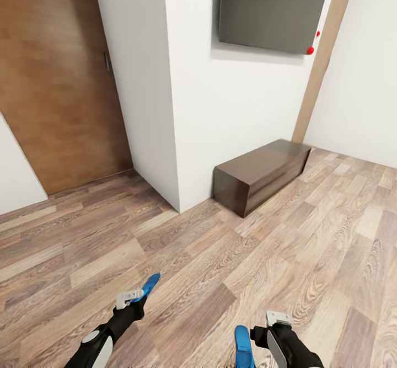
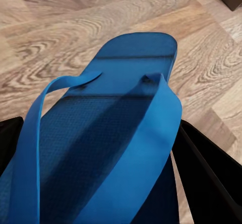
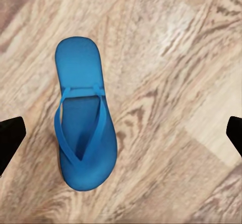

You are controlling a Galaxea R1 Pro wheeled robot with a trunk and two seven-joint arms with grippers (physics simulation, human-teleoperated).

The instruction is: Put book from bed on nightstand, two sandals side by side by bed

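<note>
One bright blue sandal is clamped between the black fingers of my left gripper, held above the wood-plank floor with its heel sticking out ahead. The other sandal lies flat on the floor, straps up, below my right gripper. That gripper is open, its fingers spread wide on either side with nothing between them. In the head view this sandal lies just left of the right gripper. The book, the bed and the nightstand are out of view.
A long low dark-brown cabinet stands against the white wall ahead, under a dark wall panel. A white wall corner juts out at centre. A tan wooden door is at the left. Open plank floor lies ahead.
</note>
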